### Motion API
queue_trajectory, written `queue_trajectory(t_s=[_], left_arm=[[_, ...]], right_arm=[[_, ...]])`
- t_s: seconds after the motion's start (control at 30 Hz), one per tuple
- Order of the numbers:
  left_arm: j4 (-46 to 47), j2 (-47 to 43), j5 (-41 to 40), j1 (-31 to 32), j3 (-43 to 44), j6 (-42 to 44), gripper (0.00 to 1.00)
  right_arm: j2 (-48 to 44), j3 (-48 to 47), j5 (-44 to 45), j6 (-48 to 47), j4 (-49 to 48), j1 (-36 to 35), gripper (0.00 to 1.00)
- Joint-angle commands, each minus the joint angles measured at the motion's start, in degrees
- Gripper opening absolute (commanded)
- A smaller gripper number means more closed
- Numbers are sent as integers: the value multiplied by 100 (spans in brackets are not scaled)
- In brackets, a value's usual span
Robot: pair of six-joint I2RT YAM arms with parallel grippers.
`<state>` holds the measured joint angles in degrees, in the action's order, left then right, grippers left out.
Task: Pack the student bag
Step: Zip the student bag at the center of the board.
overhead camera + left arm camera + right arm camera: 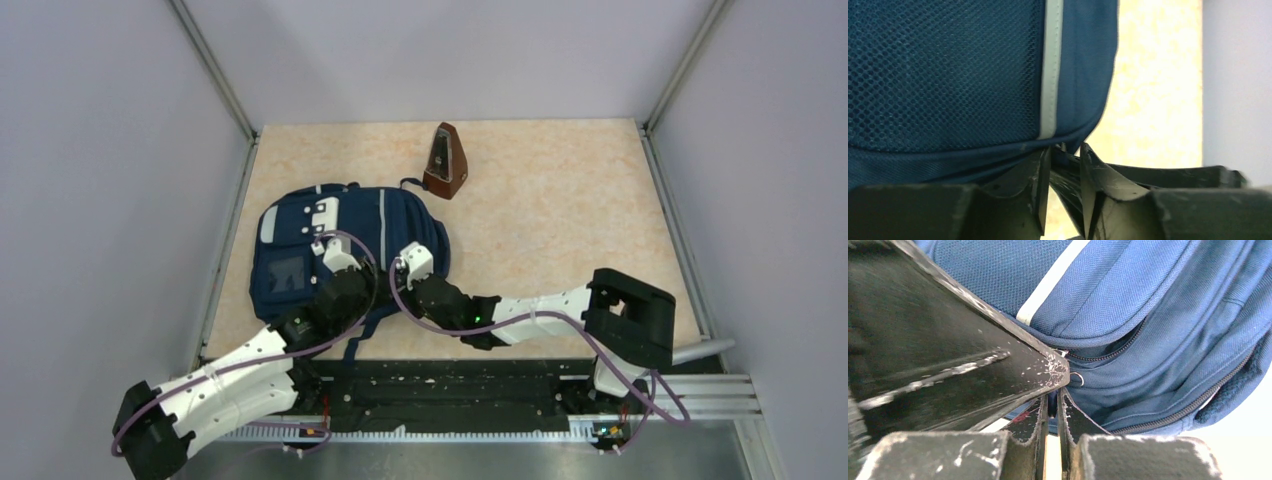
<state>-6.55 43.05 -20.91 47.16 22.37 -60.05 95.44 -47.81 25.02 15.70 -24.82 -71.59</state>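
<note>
The left arm (230, 375) and right arm (540, 310) reach forward, left fingers (1029, 196) slightly parted, right fingers (1030, 427) closed

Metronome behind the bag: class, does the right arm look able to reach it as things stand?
Probably yes: nothing covers the metronome and the table to its right is bare, but the right claw, shut against the student bag, must withdraw first.

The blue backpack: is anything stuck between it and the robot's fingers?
No, nothing visible. The left gripper and right gripper have their fingers right at the near side of the student bag. The metronome stands beyond the bag, out of the way.
</note>
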Motion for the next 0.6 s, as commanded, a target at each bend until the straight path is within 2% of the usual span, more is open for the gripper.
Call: queue_trajectory(t_s=[0.0, 0.2, 0.57], left_arm=[[-467, -193, -148, 49, 766, 410, 41], [-1868, -222, -659, 11, 1388, 806, 62], [-2515, -775, -1436, -657, 1264, 830, 80]], right_arm=[[-146, -194, 462, 148, -151, -4, 0], [-369, -42, 550, 196, -128, 11, 0], [-555, 84, 256, 380, -146, 148, 0]])
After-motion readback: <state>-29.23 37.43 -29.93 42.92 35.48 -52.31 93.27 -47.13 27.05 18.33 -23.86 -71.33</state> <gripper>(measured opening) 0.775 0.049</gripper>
